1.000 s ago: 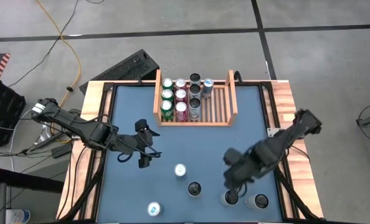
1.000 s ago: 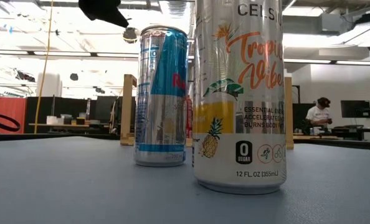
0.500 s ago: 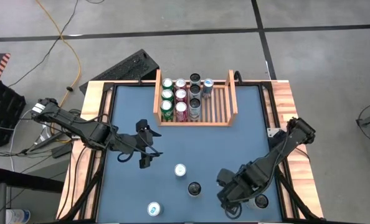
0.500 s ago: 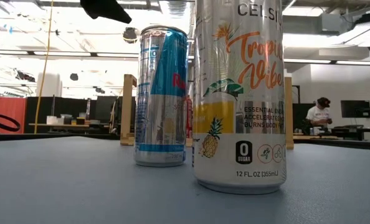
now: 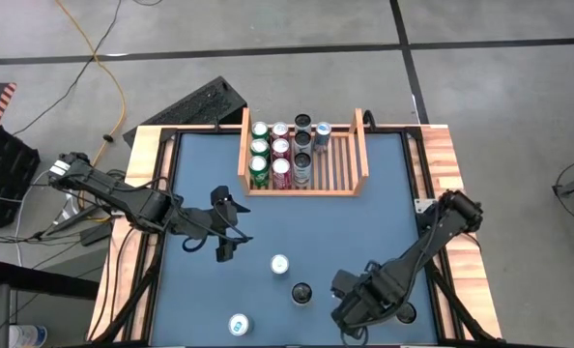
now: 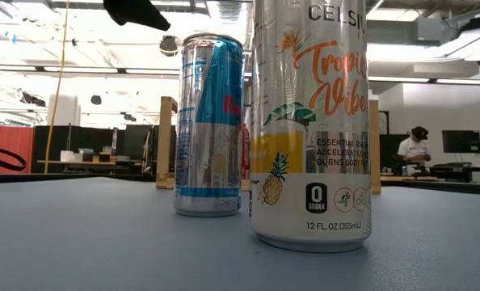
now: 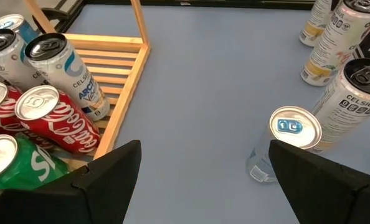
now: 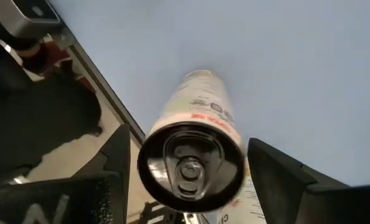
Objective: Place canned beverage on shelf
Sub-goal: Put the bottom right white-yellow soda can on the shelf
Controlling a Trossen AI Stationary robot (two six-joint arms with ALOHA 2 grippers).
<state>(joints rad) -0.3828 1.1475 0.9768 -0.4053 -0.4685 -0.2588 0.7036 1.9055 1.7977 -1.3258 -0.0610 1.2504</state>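
Note:
The light-wood shelf (image 5: 353, 155) stands at the table's far middle, with several cans upright in its left part; it also shows in the left wrist view (image 7: 126, 93). My right gripper (image 5: 350, 311) is open near the table's near edge, right of the middle. In the right wrist view its fingers (image 8: 186, 140) stand on either side of an upright dark-topped can (image 8: 191, 165), and I see no touch. My left gripper (image 5: 227, 232) hangs open and empty over the table's left middle (image 7: 203, 155).
Loose cans stand on the blue table: a slim blue-tabbed one (image 5: 280, 264), a black-topped one (image 5: 301, 292), one at the near edge (image 5: 239, 325) and one beside my right gripper (image 5: 404, 314). The low view shows two cans close up (image 6: 212, 125) (image 6: 310, 121).
My right gripper has gone toward the table's near edge and a little left, coming over the dark-topped can, which it now hides in the high view. The cans have stayed where they were.

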